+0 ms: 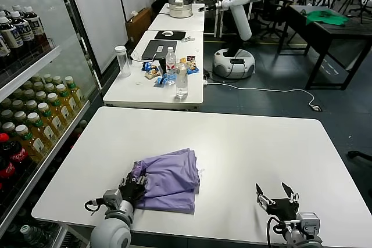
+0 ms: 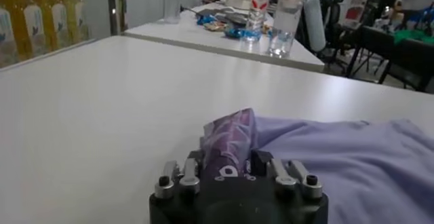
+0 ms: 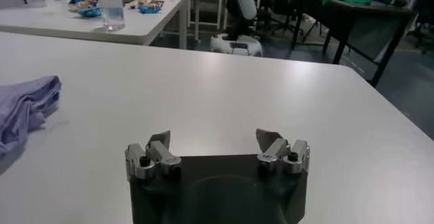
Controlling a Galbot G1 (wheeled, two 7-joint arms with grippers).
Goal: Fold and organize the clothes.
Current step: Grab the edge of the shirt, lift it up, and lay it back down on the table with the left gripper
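Observation:
The clothes, one lavender T-shirt, lie folded into a thick bundle on the white table, near its front left. My left gripper is at the bundle's left edge. In the left wrist view a raised fold of the shirt is pinched between its fingers, and the rest of the fabric spreads away behind. My right gripper rests near the front right of the table, open, with nothing between its fingers. The shirt's edge lies well away from it.
A shelf of drink bottles runs along the left side. Beyond the table stands a second table with water bottles, snacks and a laptop. Another robot and a dark table with a green cloth are farther back.

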